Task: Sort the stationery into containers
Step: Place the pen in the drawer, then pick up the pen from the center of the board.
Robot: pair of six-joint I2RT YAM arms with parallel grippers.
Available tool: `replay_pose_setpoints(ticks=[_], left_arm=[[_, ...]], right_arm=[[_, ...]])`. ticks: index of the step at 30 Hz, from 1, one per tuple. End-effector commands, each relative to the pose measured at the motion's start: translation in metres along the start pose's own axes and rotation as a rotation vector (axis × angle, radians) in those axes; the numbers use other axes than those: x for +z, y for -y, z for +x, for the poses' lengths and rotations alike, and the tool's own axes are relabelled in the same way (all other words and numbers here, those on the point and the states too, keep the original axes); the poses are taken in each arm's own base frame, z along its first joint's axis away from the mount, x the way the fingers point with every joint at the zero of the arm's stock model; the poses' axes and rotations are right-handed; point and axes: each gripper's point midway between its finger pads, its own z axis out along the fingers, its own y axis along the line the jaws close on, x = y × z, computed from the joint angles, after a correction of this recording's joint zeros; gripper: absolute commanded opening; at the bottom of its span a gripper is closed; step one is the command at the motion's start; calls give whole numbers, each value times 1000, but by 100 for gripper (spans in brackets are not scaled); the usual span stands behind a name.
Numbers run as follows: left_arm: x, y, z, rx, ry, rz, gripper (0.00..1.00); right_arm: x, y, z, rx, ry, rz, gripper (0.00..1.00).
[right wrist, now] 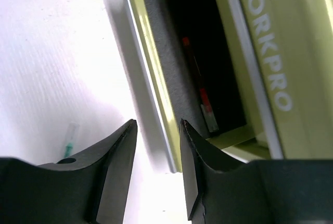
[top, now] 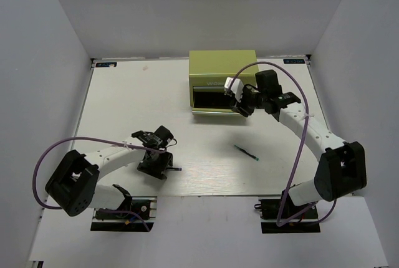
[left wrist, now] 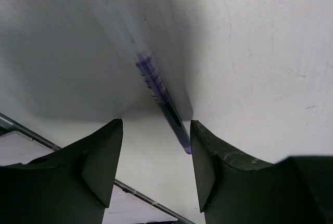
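The yellow-green tool chest (top: 222, 67) stands at the back of the table with its bottom drawer (top: 209, 101) pulled open. My right gripper (top: 240, 107) is at the drawer's right front corner, open and empty. In the right wrist view (right wrist: 158, 166) its fingers stand on either side of the drawer's front rim (right wrist: 152, 73), and a red pen (right wrist: 200, 96) lies inside. My left gripper (top: 162, 167) is low on the table, open (left wrist: 156, 166), over a purple pen (left wrist: 162, 95) lying close to its right finger (left wrist: 208, 161). A green pen (top: 246, 151) lies mid-table.
The green pen also shows at the left edge of the right wrist view (right wrist: 69, 143). White walls enclose the table on three sides. The arm bases (top: 121, 209) sit at the near edge, and a purple cable (top: 299, 149) loops along the right arm.
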Motion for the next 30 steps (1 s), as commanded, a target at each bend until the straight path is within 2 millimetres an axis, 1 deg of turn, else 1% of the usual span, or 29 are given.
replay_pose_setpoints(ticks=[1, 4, 6, 8, 10, 11, 12, 13, 17, 21, 22, 24, 25, 26, 29, 30], left_arm=[[-7, 10, -3, -25, 20, 8, 65], [-7, 16, -5, -34, 32, 8, 65], [-4, 15, -5, -33, 35, -5, 65], [-3, 17, -5, -33, 37, -11, 65], [-1, 17, -5, -33, 38, -16, 62], [2, 16, -5, -32, 41, -26, 60], [2, 16, -5, -32, 41, -26, 58], [4, 15, -5, -31, 44, -36, 53], [4, 15, -5, -31, 44, -36, 42], [2, 18, -4, -32, 42, -27, 36], [2, 18, -4, -32, 42, -27, 31], [0, 22, -3, -33, 39, -19, 26], [-3, 27, -4, -33, 46, -4, 23], [-3, 24, -5, -32, 49, -16, 22], [-12, 40, -5, -11, 60, 32, 14], [-15, 41, -5, -12, 57, 44, 13]], right_arm=[[-9, -1, -11, 11, 59, 28, 45], [-14, -5, -10, 20, 61, 33, 45], [-19, -7, -11, 15, 66, 44, 46], [-20, -11, -8, 23, 62, 42, 49], [-25, -10, -9, 23, 66, 60, 52], [-27, -11, -7, 31, 65, 66, 54], [-28, -12, -7, 29, 66, 67, 54], [-30, -11, -7, 30, 69, 75, 54], [-34, -15, -5, 53, 73, 82, 55], [-36, -19, -2, 65, 76, 79, 55], [-37, -18, -3, 67, 78, 84, 55], [-37, -20, 0, 74, 73, 83, 56], [-38, -19, -1, 75, 76, 85, 56], [-37, -20, -1, 75, 79, 81, 56], [-38, -23, 1, 84, 79, 76, 56], [-37, -23, 1, 83, 79, 75, 58]])
